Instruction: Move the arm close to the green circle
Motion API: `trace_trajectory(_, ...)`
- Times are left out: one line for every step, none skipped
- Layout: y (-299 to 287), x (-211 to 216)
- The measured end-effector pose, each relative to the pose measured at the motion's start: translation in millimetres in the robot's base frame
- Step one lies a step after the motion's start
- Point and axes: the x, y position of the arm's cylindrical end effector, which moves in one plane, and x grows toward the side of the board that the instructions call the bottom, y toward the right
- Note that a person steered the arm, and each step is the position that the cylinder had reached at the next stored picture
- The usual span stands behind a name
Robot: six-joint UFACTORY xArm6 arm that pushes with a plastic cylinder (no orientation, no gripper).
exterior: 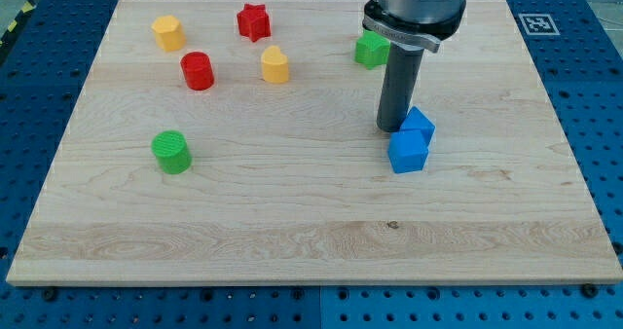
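My tip [392,127] (a bare rod, no fingers to open or close) touches the blue blocks [410,141]. The green circle [172,152] sits well left; I'd slide straight over, stopping just short.

No words, numbers or brands can be read. The only sign is a black-and-white square marker [537,23] on the blue surface beside the wooden board's [292,232] corner at the view's top right.

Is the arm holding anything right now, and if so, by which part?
Nothing is held; the rod cannot grip. My tip sits right by the upper blue block, at its left side; contact cannot be confirmed. The green circle lies far toward the view's left.
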Motion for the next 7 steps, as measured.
trace_trajectory(-5.3, 1.2)
trace_trajectory(-26.3, 13.0)
trace_trajectory(-20.8, 32.2)
trace_trajectory(-8.3, 36.2)
trace_trajectory(-8.4, 36.2)
trace_trajectory(-37.9, 35.3)
trace_trajectory(-52.8, 8.0)
